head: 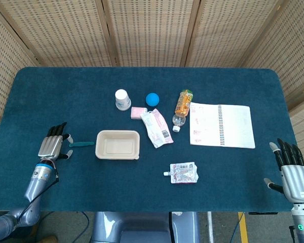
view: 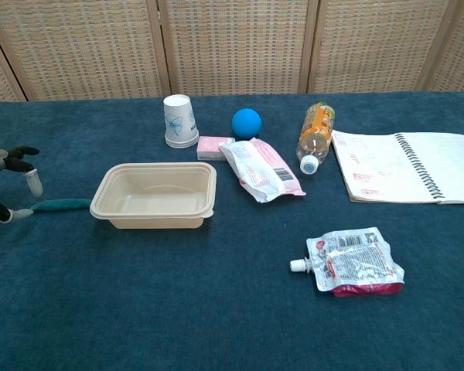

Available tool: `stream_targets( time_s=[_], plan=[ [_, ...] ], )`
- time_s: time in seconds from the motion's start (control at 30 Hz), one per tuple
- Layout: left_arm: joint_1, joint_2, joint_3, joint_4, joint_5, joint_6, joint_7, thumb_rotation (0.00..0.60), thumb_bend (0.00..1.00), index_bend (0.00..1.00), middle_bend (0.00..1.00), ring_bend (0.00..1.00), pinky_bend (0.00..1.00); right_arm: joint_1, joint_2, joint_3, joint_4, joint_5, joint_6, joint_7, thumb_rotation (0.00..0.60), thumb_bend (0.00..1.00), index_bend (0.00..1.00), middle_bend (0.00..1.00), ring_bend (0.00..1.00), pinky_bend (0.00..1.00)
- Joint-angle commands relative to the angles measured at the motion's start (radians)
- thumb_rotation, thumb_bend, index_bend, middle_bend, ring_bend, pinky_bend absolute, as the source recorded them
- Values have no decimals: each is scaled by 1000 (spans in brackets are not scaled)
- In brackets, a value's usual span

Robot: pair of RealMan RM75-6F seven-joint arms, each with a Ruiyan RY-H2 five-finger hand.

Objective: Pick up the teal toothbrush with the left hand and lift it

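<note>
Counter: you are working on a counter (head: 66,91) covered in dark blue carpet-like fabric, rounded at its far corners.
Room: woven cane screens (head: 152,30) in wooden frames stand close behind the far edge and angle in at both sides.
Teal toothbrush: it lies flat on the fabric (view: 60,205), its one end touching the left wall of the beige tray (view: 155,195), toward your left edge.
Left hand: your left hand (head: 53,143) is at the toothbrush's outer end, fingers apart and holding nothing; in the chest view a fingertip (view: 15,214) sits just beside the tip, and contact cannot be confirmed.
Right hand: your right hand (head: 293,169) is released, fingers spread, at the near right corner, well apart from everything.
Open room: bare fabric lies along the near edge, save the foil pouch (view: 352,261), and across the far left.
Crowded area: paper cup (head: 122,99), blue ball (head: 152,99), bottle (head: 182,107) and notebook (head: 223,125) occupy the middle and right.
</note>
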Motion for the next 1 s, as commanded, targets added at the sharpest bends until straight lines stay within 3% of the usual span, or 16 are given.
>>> stream_targets(
  time_s=[0.03,1.0],
  plan=[
    [-18,-24,-5,32,-16,-17,5,600,335,475,0,0,0,2,0,1,2,4,-5,2,600,0,0,0,0,0],
    [-54,-85,-11,121,-69,-52,-2,600,392,486,0,0,0,5,5,2,5,13,-10,27,600,0,0,0,0,0]
  ],
)
